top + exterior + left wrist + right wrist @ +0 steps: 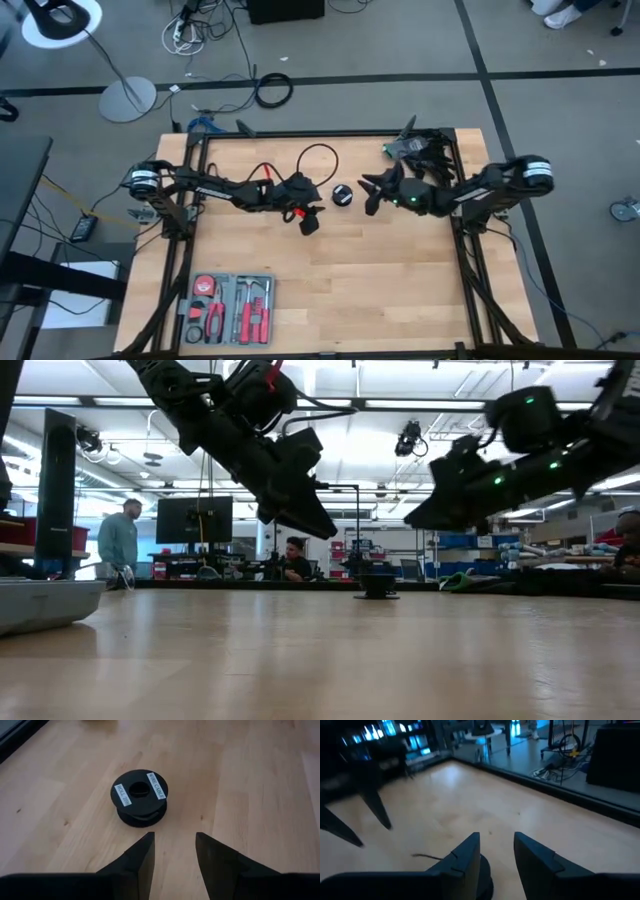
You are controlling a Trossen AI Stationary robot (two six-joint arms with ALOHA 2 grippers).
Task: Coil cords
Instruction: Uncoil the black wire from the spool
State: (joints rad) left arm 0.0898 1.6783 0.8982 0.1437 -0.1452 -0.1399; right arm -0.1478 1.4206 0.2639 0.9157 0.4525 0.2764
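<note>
A small round black spool (140,797) with white labels stands flat on the wooden table, near its middle (342,194). My left arm's own thin black cable arches in a loose loop above the table, and a cord end (425,856) shows beside the spool. My left gripper (174,852) hovers open just left of the spool, slanting down at it. My right gripper (496,851) hovers open close on the spool's right, with the spool's edge (484,876) under its fingers. In the low view both grippers (318,525) (425,518) hang clear above the table.
An open tool case (228,308) lies at the near left of the table. A dark and green object (415,148) sits at the far right corner. The black frame (300,135) rims the table. People (118,540) are in the room beyond.
</note>
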